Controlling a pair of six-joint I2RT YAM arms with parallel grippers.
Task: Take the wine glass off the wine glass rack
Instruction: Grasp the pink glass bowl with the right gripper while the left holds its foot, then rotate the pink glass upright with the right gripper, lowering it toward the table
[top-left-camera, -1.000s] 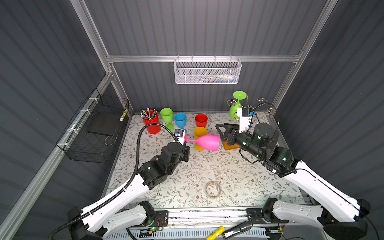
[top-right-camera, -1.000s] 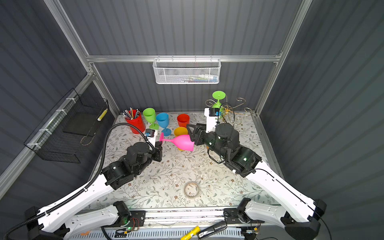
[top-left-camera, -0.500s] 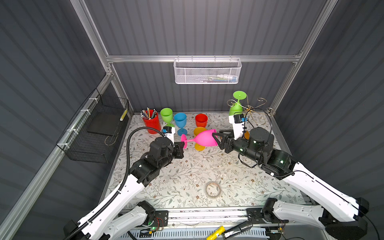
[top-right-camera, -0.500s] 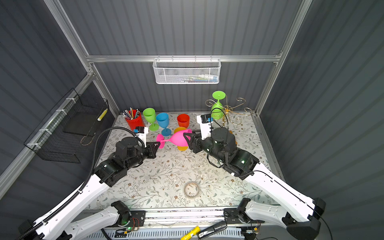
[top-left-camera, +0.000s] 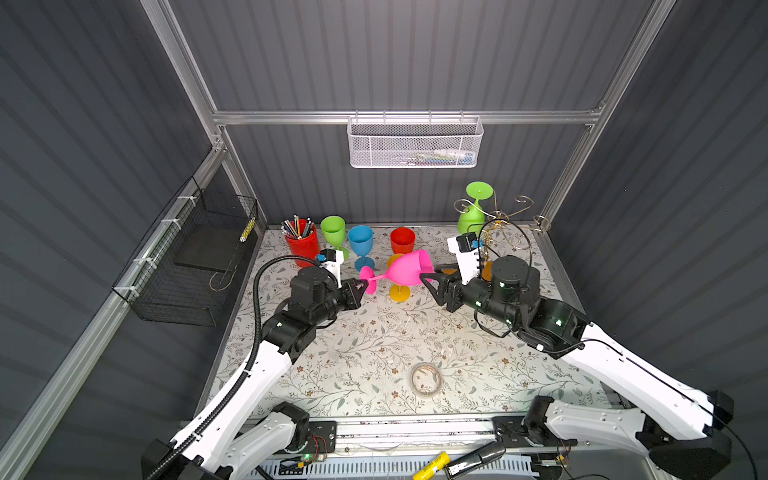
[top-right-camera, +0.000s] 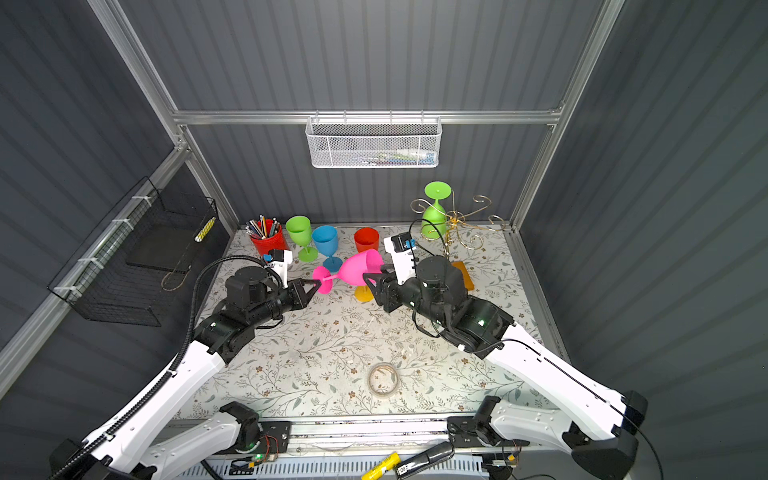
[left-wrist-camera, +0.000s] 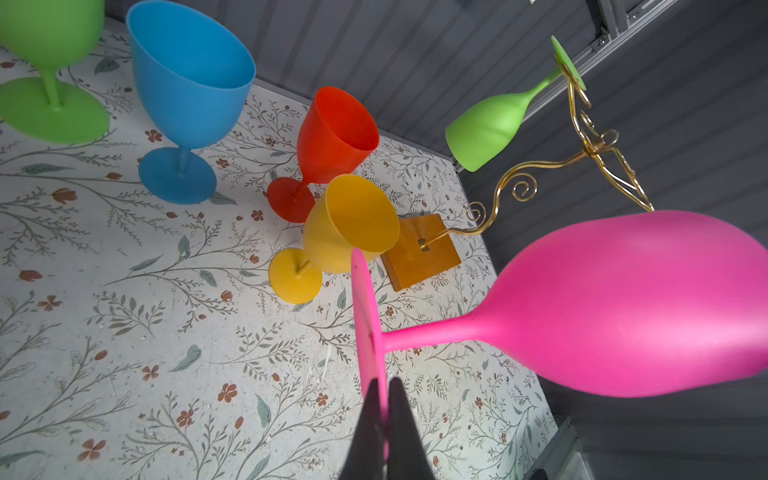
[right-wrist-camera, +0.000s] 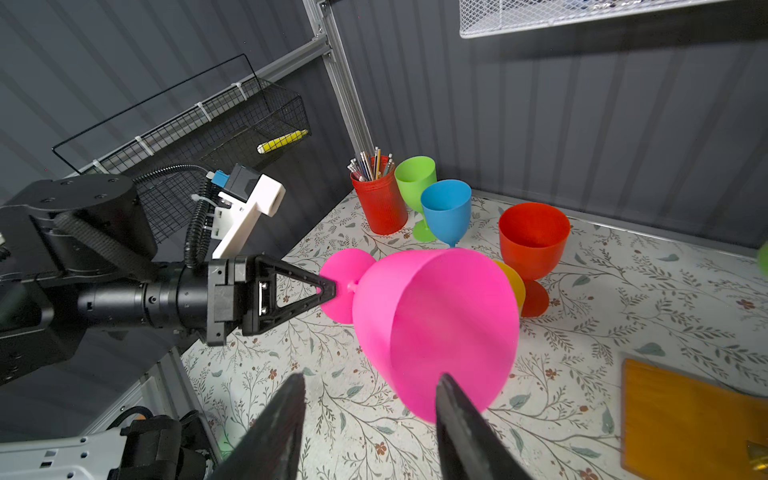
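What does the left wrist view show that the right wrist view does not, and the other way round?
Only the left wrist view shows the rack with its curled gold arms, and the hanging green glass on one. Only the right wrist view shows the black wire basket, the red pencil cup, the white mesh basket and the open right gripper. Both show the pink glass, its foot pinched in the shut left gripper, and the blue glass, red glass, yellow glass and standing green glass.

Wine glass (top-left-camera: 409, 270) hangs between left tool (top-left-camera: 363, 285) and right tool (top-left-camera: 429, 286), rack (left-wrist-camera: 419, 257) seemingly behind.
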